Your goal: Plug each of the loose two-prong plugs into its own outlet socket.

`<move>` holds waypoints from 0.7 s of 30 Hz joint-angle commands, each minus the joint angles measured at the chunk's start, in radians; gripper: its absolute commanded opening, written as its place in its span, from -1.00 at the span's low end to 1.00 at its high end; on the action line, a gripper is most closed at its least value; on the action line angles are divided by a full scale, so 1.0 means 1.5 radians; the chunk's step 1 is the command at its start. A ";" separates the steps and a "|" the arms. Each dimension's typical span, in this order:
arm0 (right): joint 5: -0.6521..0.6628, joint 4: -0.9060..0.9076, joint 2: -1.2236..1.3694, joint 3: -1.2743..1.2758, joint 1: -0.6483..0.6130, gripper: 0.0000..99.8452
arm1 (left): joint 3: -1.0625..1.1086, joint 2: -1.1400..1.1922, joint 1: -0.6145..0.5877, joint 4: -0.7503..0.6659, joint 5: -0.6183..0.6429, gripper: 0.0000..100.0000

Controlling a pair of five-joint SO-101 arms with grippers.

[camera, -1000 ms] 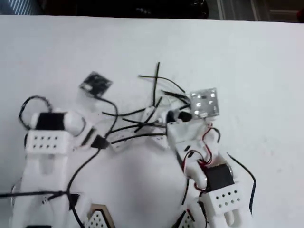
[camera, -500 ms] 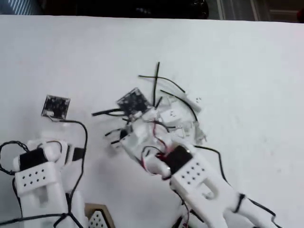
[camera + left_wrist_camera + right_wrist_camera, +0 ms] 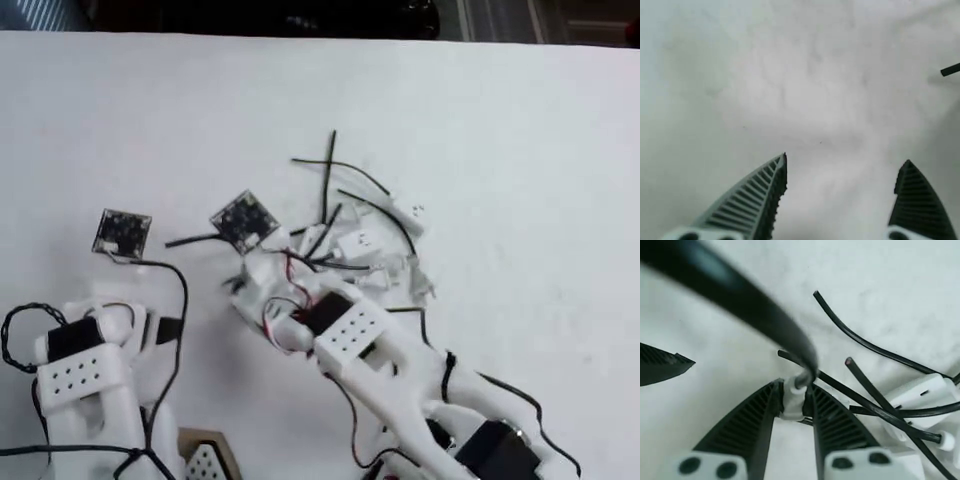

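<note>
one white plug (image 3: 791, 402) is clamped between the jaws of the right gripper (image 3: 794, 390), low in the middle of the right wrist view. its black cord (image 3: 740, 305) arches away to the upper left of that frame. in the high view this arm reaches into the tangle of cords at the centre of the table (image 3: 520, 150), and a white socket (image 3: 360, 243) lies just right of where the arm's tip sits, among crossing cords. the left gripper (image 3: 846, 160) hangs with its jaws apart over bare table, holding nothing. the step in hand looks like bringing the held plug to a socket. to do it well, i would grip firmly on the plug's body and lift it clear so no other cord drags along. next, turn the prongs to match the two slots and press straight in, not at a slant. the jaws hide the prongs, so their direction cannot be told. the socket looks light and may slide when pushed; the free arm could brace it.
</note>
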 commanded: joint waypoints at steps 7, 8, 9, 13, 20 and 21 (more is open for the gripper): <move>-0.074 0.052 0.004 -0.028 -0.019 -0.97 | 0.003 -0.016 -0.006 -0.012 0.006 -0.32; -0.083 0.054 0.004 -0.028 -0.025 -0.97 | 0.003 -0.016 -0.006 -0.012 0.006 -0.32; -0.086 0.056 0.004 -0.028 -0.028 -0.97 | 0.003 -0.016 -0.006 -0.012 0.006 -0.32; -0.089 0.039 0.010 -0.028 -0.031 -0.97 | -0.001 -0.017 -0.033 -0.014 0.006 -0.32; -0.084 -0.072 0.010 0.025 -0.028 -0.97 | -0.001 -0.017 -0.052 -0.026 0.006 -0.32; -0.084 -0.082 0.010 0.032 -0.027 -0.97 | -0.001 -0.017 -0.052 -0.026 0.006 -0.32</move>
